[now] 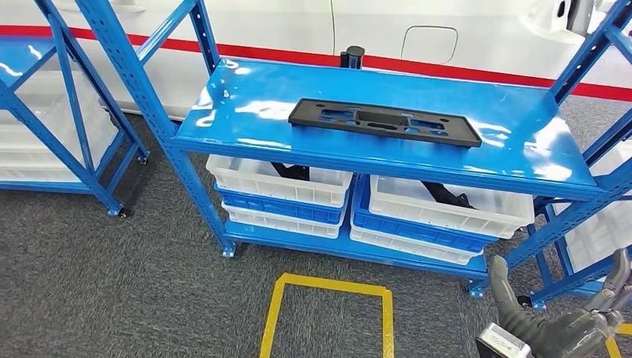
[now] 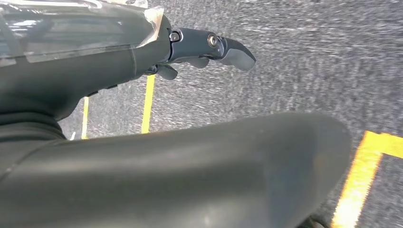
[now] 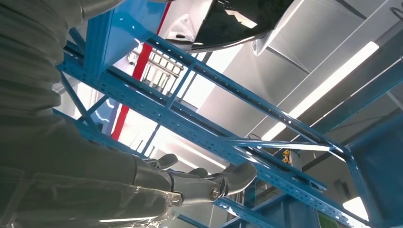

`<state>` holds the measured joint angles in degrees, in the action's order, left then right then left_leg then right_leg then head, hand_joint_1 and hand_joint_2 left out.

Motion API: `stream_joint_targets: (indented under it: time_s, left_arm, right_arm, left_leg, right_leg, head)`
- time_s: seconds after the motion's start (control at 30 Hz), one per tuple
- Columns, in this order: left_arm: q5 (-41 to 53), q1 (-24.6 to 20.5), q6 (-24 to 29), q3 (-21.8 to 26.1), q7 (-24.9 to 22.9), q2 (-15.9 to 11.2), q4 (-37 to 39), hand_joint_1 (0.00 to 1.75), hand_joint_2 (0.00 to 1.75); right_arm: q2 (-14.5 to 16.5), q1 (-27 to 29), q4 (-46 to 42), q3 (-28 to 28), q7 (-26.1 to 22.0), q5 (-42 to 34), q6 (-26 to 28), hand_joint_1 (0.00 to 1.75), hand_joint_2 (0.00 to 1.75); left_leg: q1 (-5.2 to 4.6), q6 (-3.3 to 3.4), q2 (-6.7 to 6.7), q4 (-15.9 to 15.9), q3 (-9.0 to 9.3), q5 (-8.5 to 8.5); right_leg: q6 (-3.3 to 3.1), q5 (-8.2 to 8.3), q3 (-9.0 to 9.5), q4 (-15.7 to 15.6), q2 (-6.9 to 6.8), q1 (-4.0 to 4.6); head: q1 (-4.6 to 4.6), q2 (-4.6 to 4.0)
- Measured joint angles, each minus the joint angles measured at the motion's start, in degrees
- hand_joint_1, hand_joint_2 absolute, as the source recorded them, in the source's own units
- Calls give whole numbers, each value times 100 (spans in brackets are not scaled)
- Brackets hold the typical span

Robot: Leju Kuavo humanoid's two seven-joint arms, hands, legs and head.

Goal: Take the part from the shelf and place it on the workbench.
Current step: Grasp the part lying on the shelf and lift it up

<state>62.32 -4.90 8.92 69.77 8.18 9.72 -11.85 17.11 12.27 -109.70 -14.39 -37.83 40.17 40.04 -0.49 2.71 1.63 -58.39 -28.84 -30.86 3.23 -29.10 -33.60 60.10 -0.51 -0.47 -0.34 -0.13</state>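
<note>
Approach step: the part waits on the shelf, neither hand on it yet.

The black part [image 1: 384, 121], a long flat slotted plate, lies untouched on the top board of the blue shelf [image 1: 238, 97], near the middle of that board. White bins [image 1: 276, 183] sit under the board. The right hand [image 1: 574, 317] is raised in front of the shelf's right post, well apart from the part, fingers spread and holding nothing. The left hand [image 2: 209, 47] hangs over the grey floor [image 2: 309, 57] near a yellow line [image 2: 148, 102], fingers loosely extended and empty. The pick, I judge, has not begun; next the hands must reach over the board's front edge and grip the plate.
</note>
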Motion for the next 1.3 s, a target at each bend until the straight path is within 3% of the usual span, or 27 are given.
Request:
stream_joint_targets:
  time_s: [0.07, 0.17, 0.2, 0.27, 0.33, 0.37, 0.43, 0.47, 0.5, 0.57, 0.67, 0.73, 0.8, 0.83, 0.87, 0.9, 0.97, 1.03, 1.13, 1.17, 1.23, 1.3]
  left_arm:
    - [-4, 3, 2, 1, -4, 2, 3, 0, 0]
    - [-10, -1, 1, 1, -7, 4, 11, 0, 0]
    - [-13, -6, -1, 1, -6, 2, 15, 0, 0]
    - [-32, -8, -8, 3, 1, 3, 20, 0, 0]
    - [-51, 8, -13, 5, 10, -1, 22, 0, 0]
    - [-55, 18, -14, 8, 15, -3, 22, 0, 0]
    - [-57, 29, -14, 15, 32, -10, 23, 0, 0]
    - [-55, 31, -16, 19, 41, -12, 27, 0, 0]
    - [-52, 32, -20, 21, 51, -13, 31, 0, 0]
    - [-47, 43, -29, 25, 61, -20, 38, 0, 0]
    - [-22, 82, -35, 26, 71, -31, 38, 0, 0]
    - [-4, 71, -38, 26, 79, -33, 38, 0, 0]
    - [5, 64, -40, 25, 81, -35, 38, 0, 0]
    - [9, 72, -42, 24, 81, -36, 38, 0, 0]
    - [13, 84, -44, 24, 81, -38, 38, 0, 0]
    - [16, 93, -46, 24, 81, -39, 38, 0, 0]
    - [21, 101, -49, 25, 79, -40, 42, 0, 0]
    - [22, 100, -48, 26, 73, -47, 51, 0, 0]
    - [22, 97, -47, 28, 58, -48, 68, 0, 0]
    - [21, 94, -46, 28, 56, -45, 73, 0, 0]
    - [21, 85, -46, 27, 56, -45, 78, 0, 0]
    - [21, 95, -45, 27, 55, -49, 79, 0, 0]
  right_arm:
    - [25, -17, 15, -9, 0, 55, 0, 0, 175]
    - [55, -29, 26, -18, 1, 92, 0, 0, 175]
    - [63, -33, 32, -20, 2, 104, 0, 0, 175]
    - [72, -39, 50, -27, 5, 121, 0, 0, 175]
    - [73, -35, 76, -39, 8, 129, 0, 0, 175]
    - [73, -33, 90, -46, 9, 134, 0, 0, 175]
    - [80, -39, 115, -63, 8, 173, 0, 0, 175]
    - [87, -46, 127, -76, 7, 209, 0, 0, 175]
    - [98, -52, 136, -93, 5, 252, 0, 0, 175]
    - [114, -57, 148, -130, 4, 332, 0, 0, 175]
    - [124, -65, 157, -194, 31, 488, 0, 0, 175]
    - [124, -84, 160, -268, 88, 654, 1, 0, 175]
    - [122, -97, 162, -373, 188, 855, 2, 0, 175]
    - [121, -98, 163, -434, 251, 964, 2, 0, 175]
    - [121, -102, 163, -498, 317, 1066, 2, 0, 175]
    - [120, -108, 164, -566, 381, 1166, 2, 0, 175]
    - [117, -121, 166, -683, 491, 1328, 2, 0, 175]
    - [116, -138, 174, -781, 572, 1425, 2, 0, 175]
    - [119, -185, 178, -898, 640, 1510, 4, 0, 175]
    - [119, -202, 178, -926, 649, 1536, 6, 0, 175]
    - [122, -223, 180, -973, 659, 1570, 9, 0, 175]
    - [127, -234, 185, -1010, 679, 1608, 9, 0, 175]
  left_leg:
    - [1, -79, -14, -16, 90, -39]
    - [14, -167, -68, -234, 90, -144]
    - [28, -198, -84, -465, -38, -247]
    - [66, -268, -107, -1141, -494, -514]
    - [112, -323, -121, -1532, -911, -585]
    - [132, -344, -129, -1434, -976, -432]
    - [158, -363, -155, -773, -829, 122]
    - [149, -366, -173, -467, -744, 265]
    - [130, -340, -189, -268, -682, 297]
    - [82, -232, -196, -164, -655, 192]
    - [89, -55, -157, -72, -424, 295]
    - [94, 6, -139, -51, -298, 255]
    - [75, 45, -107, -52, -246, 184]
    - [62, 54, -89, -52, -206, 139]
    - [48, 57, -71, -52, -150, 89]
    - [35, 55, -54, -52, -77, 32]
    - [17, 37, -31, -56, 73, -92]
    - [10, -15, -19, -55, 146, -190]
    - [18, -97, -44, -196, 123, -177]
    - [21, -120, -61, -389, 37, -136]
    - [41, -181, -94, -1002, -355, -175]
    - [77, -245, -115, -1576, -831, -436]
  right_leg:
    - [-171, -39, 53, -92, -8, 32]
    - [-320, 26, 259, -173, 2, -35]
    - [-352, 22, 328, -183, 0, -58]
    - [-381, -28, 386, -186, -1, -60]
    - [-366, -91, 427, -186, 8, -69]
    - [-346, -130, 466, -186, 15, -79]
    - [-292, -219, 559, -187, 20, -106]
    - [-256, -261, 616, -190, 19, -114]
    - [-214, -299, 638, -205, 16, -113]
    - [-118, -315, 719, -225, 12, -97]
    - [-15, -346, 767, -19, 17, -82]
    - [-47, -513, 443, 538, 22, -79]
    - [-95, -750, -75, 1193, 26, -68]
    - [-99, -813, -271, 1343, 28, -62]
    - [-77, -782, -376, 1308, 28, -58]
    - [-41, -638, -389, 1080, 29, -52]
    - [9, -137, -295, 424, 28, -32]
    - [-66, 185, -221, 80, 22, 14]
    - [-215, 217, -120, 14, 41, 11]
    - [-254, 193, -61, -18, 44, -12]
    - [-332, 133, 70, -80, 39, -45]
    - [-374, 56, 170, -98, 41, -48]
  head:
    - [0, 0]
    - [-14, -1]
    - [-28, -1]
    - [-54, -2]
    - [-55, -1]
    - [-58, -1]
    - [-57, -1]
    - [-62, -1]
    - [-70, -1]
    - [-75, -1]
    - [-56, -1]
    - [-23, -2]
    - [-2, -2]
    - [0, -2]
    - [1, -2]
    - [1, -2]
    - [2, -2]
    - [-5, -2]
    - [-18, -2]
    - [-24, -2]
    - [-31, -2]
    - [-36, -2]
